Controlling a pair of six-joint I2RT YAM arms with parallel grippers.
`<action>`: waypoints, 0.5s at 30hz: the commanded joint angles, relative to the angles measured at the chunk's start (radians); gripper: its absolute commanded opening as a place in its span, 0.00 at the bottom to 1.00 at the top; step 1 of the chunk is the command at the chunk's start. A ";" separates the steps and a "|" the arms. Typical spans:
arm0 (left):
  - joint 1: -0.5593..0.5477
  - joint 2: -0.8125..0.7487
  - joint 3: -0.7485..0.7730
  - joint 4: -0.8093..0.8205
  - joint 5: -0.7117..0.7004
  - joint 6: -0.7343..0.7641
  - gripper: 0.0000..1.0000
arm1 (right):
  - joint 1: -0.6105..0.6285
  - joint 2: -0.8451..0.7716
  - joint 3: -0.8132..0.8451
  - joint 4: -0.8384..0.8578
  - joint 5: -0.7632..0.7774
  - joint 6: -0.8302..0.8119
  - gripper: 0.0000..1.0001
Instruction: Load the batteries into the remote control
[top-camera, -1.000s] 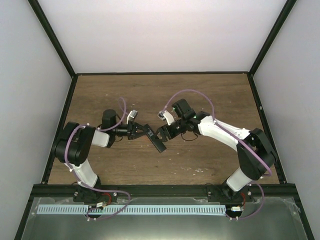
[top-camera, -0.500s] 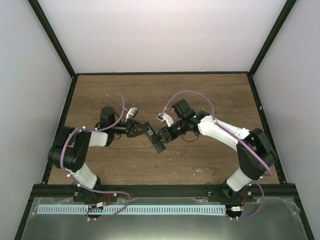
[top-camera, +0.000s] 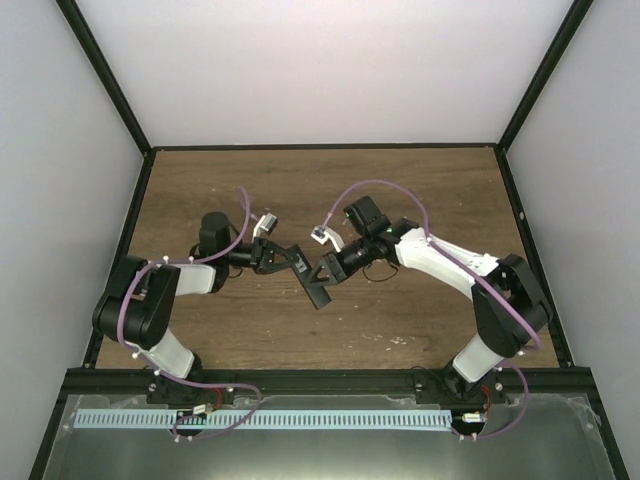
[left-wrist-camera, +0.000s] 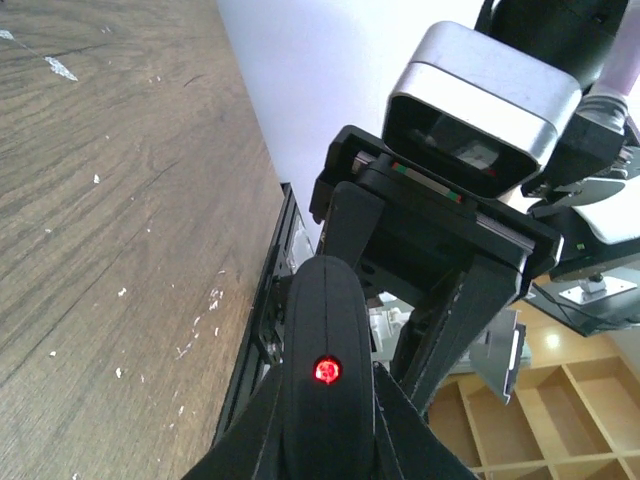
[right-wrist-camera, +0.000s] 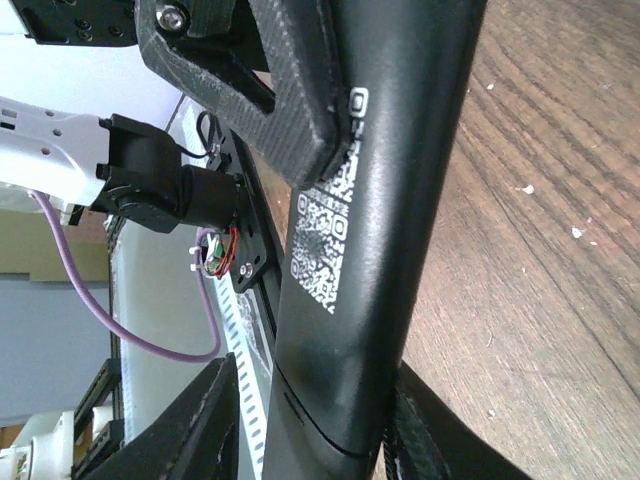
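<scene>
Top view: the remote control (top-camera: 315, 288) is seen just left of frame centre as a black bar, running diagonally toward the lower right. Its upper end is clamped in the left gripper (top-camera: 297, 264), whose jaws are clenched on it. The right gripper (top-camera: 323, 271) is brought in from the right, at the same bar, just beside the left one. The brown wooden table (top-camera: 420, 190) is seen all around the two arms.

Left wrist view: the remote's rounded end is shown bottom centre, with a lit red light (left-wrist-camera: 327, 370) on it. The left fingers (left-wrist-camera: 255, 445) are pressed in against both sides. Straight ahead the right gripper's black body is seen, with its silver wrist camera (left-wrist-camera: 480, 110) at upper right.

Right wrist view: the remote fills the frame from upper right to bottom centre, with a QR label (right-wrist-camera: 325, 250) on its glossy face. It is straddled by the right fingers (right-wrist-camera: 190, 425). A strip of background is visible between the left-hand finger and the bar, so these jaws are read as not clamped. At the right-hand finger, contact cannot be told. A purple cable (right-wrist-camera: 130, 330) is seen at lower left.
</scene>
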 joint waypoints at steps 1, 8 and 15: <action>-0.004 -0.022 0.015 0.064 0.008 -0.012 0.00 | -0.002 0.014 0.042 -0.028 -0.068 -0.028 0.29; -0.007 -0.023 0.002 0.134 0.001 -0.054 0.00 | -0.002 0.016 0.044 -0.021 -0.081 -0.031 0.18; -0.015 -0.031 -0.011 0.210 0.003 -0.099 0.00 | -0.002 0.019 0.044 -0.003 -0.090 -0.030 0.09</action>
